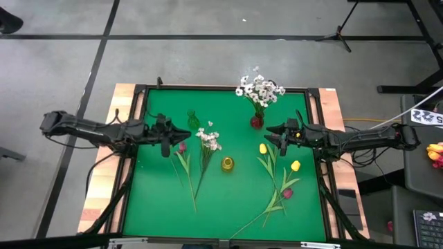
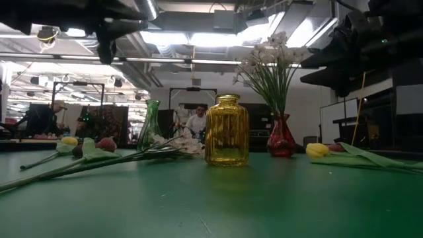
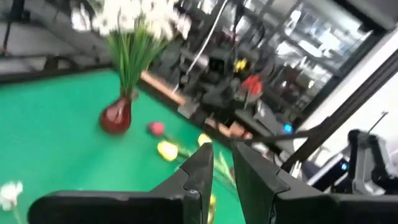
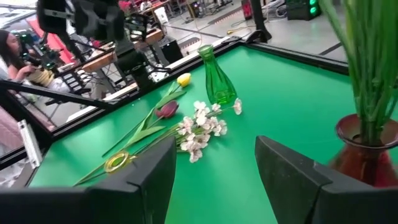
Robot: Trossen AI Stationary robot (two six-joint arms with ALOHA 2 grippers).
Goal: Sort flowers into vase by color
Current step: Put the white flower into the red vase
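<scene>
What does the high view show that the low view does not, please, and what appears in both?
Only the high view shows both arms whole, with the left gripper and the right gripper hovering over the green table, and the long green stems of the loose flowers laid out.

Only the low view shows the room behind, with people in the background.

Both show the yellow glass jar, the green glass vase, the red glass vase holding white blossoms, and a yellow tulip.

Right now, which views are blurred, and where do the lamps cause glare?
Left wrist view: blurred all over, the red vase smeared. Low view: ceiling lamps glare brightly, so the arms overhead are silhouettes; the yellow jar is sharp and glows. High view: even light. Right wrist view: its near fingers are soft.
</scene>
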